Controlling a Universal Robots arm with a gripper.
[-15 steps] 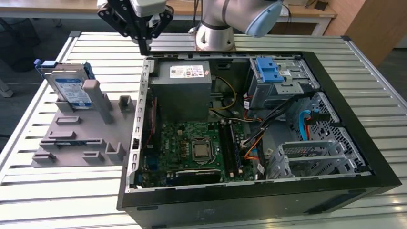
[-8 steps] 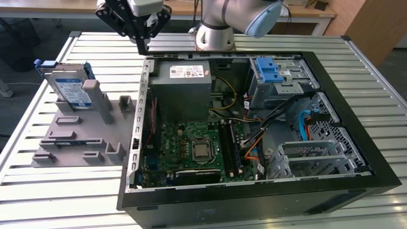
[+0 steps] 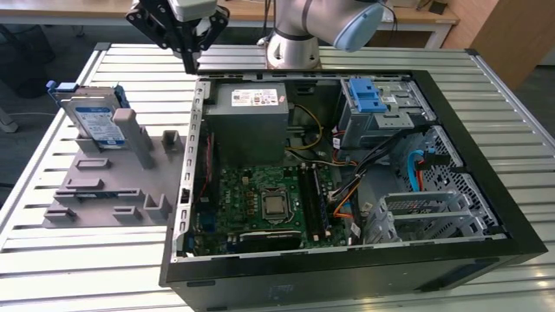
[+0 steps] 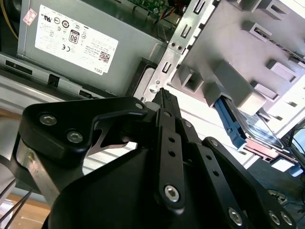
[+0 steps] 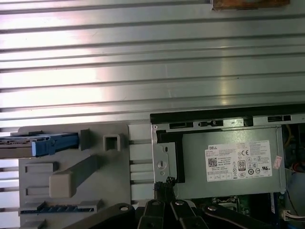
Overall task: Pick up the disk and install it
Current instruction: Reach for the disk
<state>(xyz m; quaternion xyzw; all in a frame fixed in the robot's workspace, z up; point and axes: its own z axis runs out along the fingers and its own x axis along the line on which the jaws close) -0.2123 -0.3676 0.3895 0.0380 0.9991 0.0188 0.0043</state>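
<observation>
The gripper (image 3: 189, 64) hangs over the far edge of the open computer case (image 3: 347, 276), above the corner beside the grey power supply box (image 3: 251, 117). Its fingers are pressed together and hold nothing. The disk (image 3: 95, 120) stands on edge in a grey holder (image 3: 104, 188) on the slatted metal surface (image 3: 87, 260). It is on the exterior view's left of the case and apart from the gripper. In the first wrist view, the disk's blue rail (image 5: 55, 143) sticks out of the holder.
</observation>
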